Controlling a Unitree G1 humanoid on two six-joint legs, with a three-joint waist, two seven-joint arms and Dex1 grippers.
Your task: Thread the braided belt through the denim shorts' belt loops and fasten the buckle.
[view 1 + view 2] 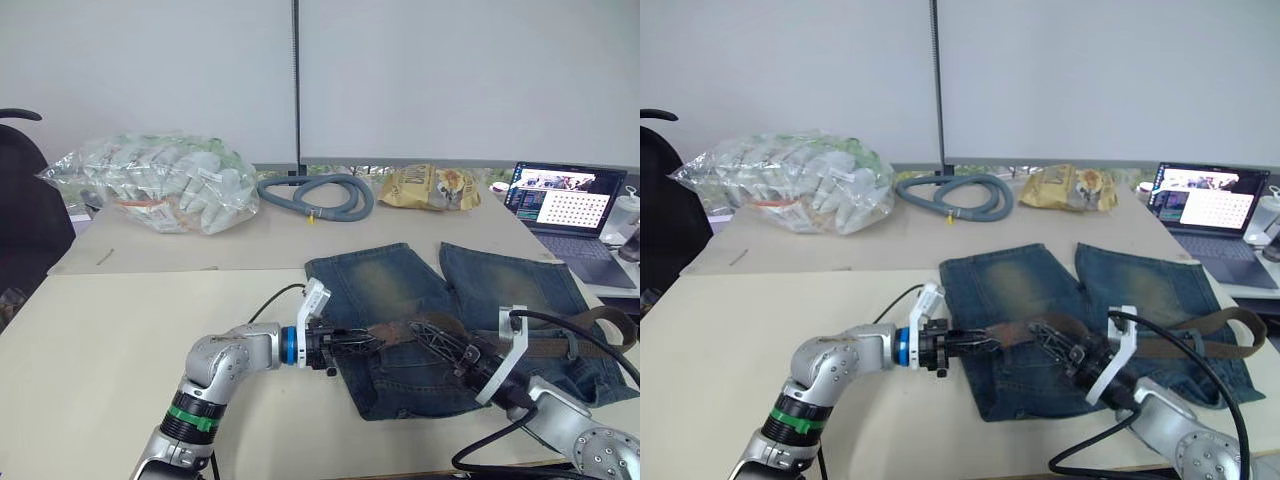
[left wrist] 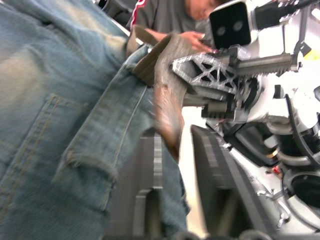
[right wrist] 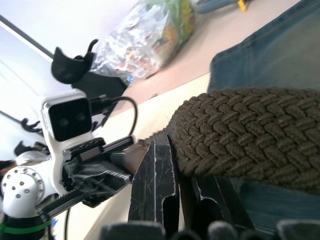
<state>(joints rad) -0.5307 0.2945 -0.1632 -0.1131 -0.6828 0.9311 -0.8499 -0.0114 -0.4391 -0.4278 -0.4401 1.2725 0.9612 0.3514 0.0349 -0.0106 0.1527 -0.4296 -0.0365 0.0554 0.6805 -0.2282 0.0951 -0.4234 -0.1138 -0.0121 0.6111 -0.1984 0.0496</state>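
The denim shorts (image 1: 380, 280) lie flat on the table, waistband toward me. The braided belt (image 1: 550, 348) runs along that waistband, passes under a belt loop (image 1: 572, 345) and curls back at the right edge. My right gripper (image 1: 420, 328) is shut on the braided strap (image 3: 240, 130) at the middle of the waistband. My left gripper (image 1: 372, 340) faces it from the left. Its fingers (image 2: 150, 185) stand slightly apart, and the belt's brown tip (image 2: 167, 120) hangs between them against one finger. The buckle is hidden.
Behind the shorts lie a grey corrugated hose (image 1: 318, 195), a clear bag of packets (image 1: 165, 182) and a yellow snack bag (image 1: 430, 187). An open laptop (image 1: 565, 200) stands at the right. A black chair (image 1: 20, 200) stands at the left. A person (image 2: 170, 20) sits off to the right.
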